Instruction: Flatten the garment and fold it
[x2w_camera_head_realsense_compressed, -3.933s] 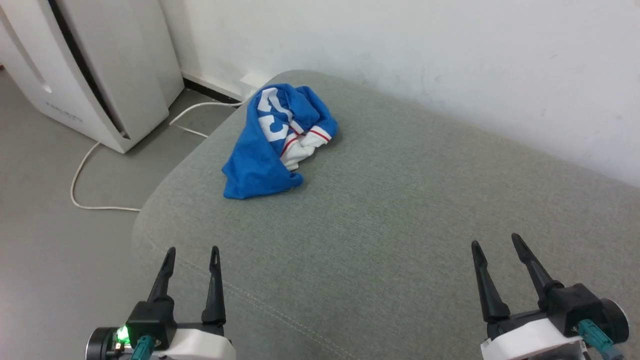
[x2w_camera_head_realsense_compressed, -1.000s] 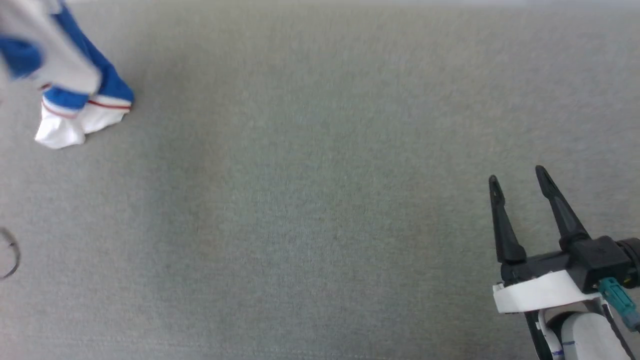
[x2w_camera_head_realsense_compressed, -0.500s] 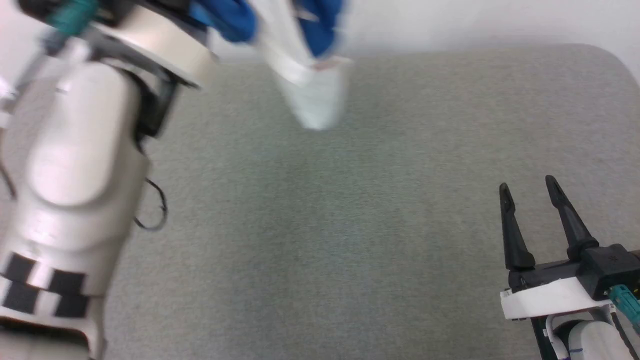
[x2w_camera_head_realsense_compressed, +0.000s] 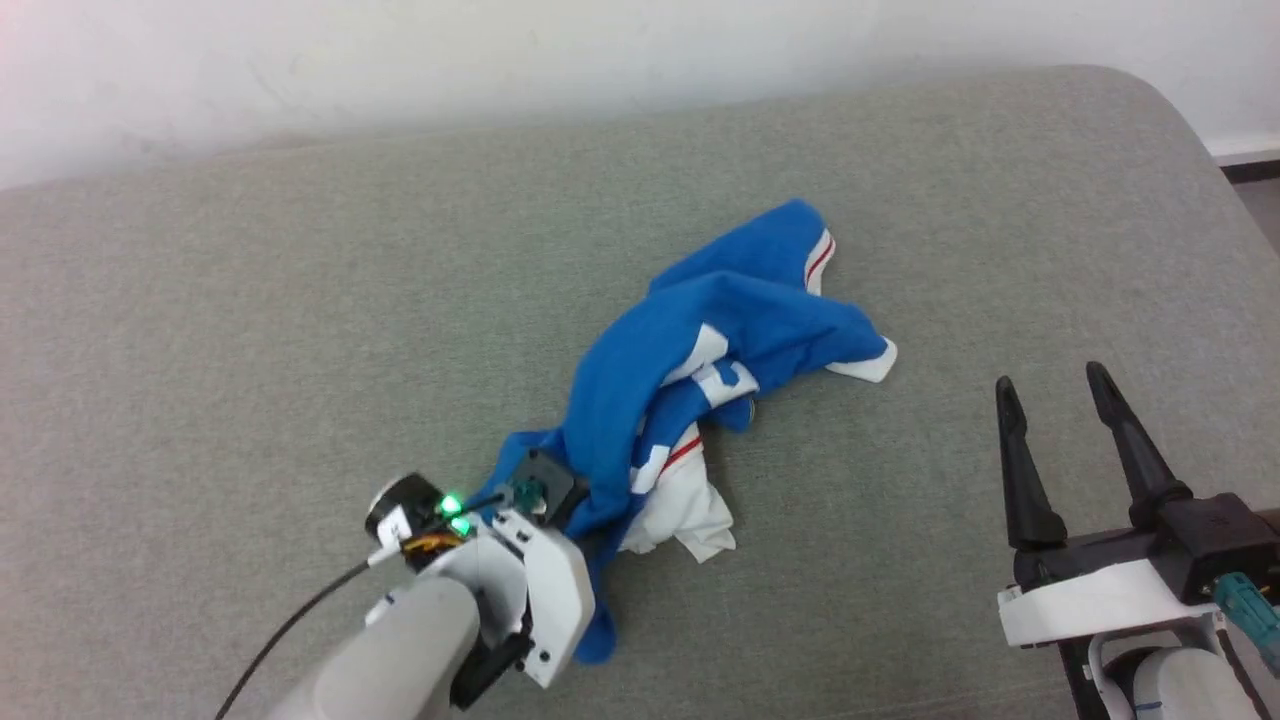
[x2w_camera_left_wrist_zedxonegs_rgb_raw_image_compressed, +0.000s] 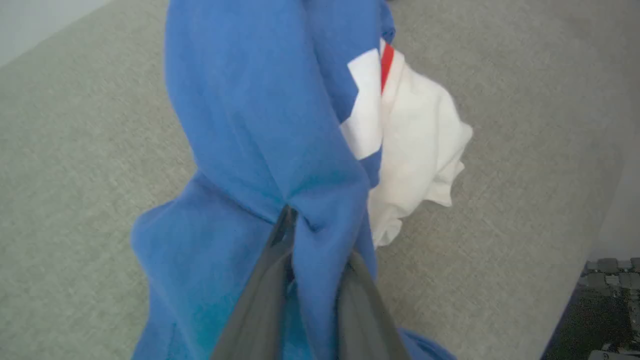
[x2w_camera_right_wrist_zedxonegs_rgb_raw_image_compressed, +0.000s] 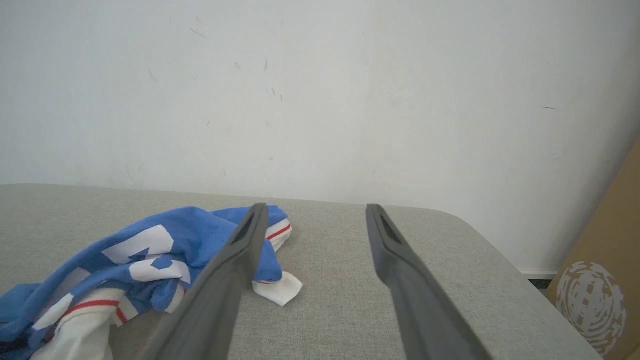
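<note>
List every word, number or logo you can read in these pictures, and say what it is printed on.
No text can be read whole.
The garment: white lettering broken up by folds, unreadable.
The cardboard box: a pale round emblem, too blurred to read.

Grey-green woven upholstery (x2w_camera_head_realsense_compressed: 300, 300), broad and flat, rounded at the far right corner, backed by a white, faintly scuffed wall (x2w_camera_right_wrist_zedxonegs_rgb_raw_image_compressed: 320, 90). Past that corner, a brown cardboard box (x2w_camera_right_wrist_zedxonegs_rgb_raw_image_compressed: 597, 285) bearing a pale round print, and a dark strip (x2w_camera_head_realsense_compressed: 1255, 170) at the wall's foot.
</note>
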